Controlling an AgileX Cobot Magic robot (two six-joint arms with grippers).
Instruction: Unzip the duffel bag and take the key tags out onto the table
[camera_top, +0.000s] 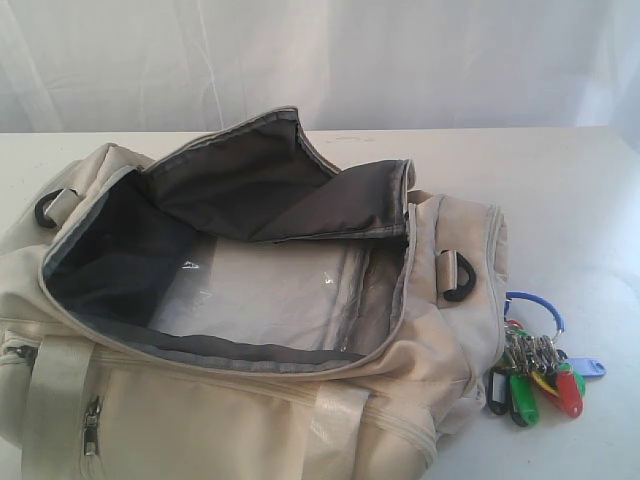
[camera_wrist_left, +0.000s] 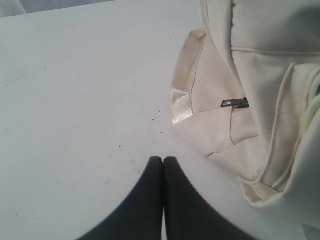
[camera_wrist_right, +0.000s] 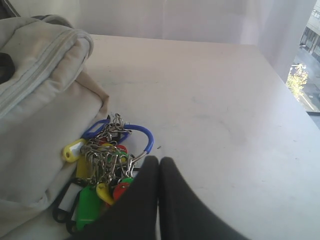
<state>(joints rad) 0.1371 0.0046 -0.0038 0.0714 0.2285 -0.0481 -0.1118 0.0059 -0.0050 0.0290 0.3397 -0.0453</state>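
Right gripper (camera_wrist_right: 159, 162): fingers pressed together, nothing seen between them. Key tags (camera_wrist_right: 102, 167) just beside fingertips, on bag side; a few hidden behind finger, contact unclear. Bunch lies on table (camera_wrist_right: 215, 100) against end wall of duffel bag (camera_wrist_right: 40, 95), long axis along that wall, blue loop (camera_wrist_right: 147, 136) at end farther from gripper. Left gripper (camera_wrist_left: 163, 161): closed too, empty, over bare table by bag's other end. Right arm nearer. Judgement: bag gapes open, tags already out; only backing away from bunch remains.

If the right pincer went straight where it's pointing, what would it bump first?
Probably bare table. The right pincer is shut, and the key tags lie beside its tips, not ahead, though depth is unclear.
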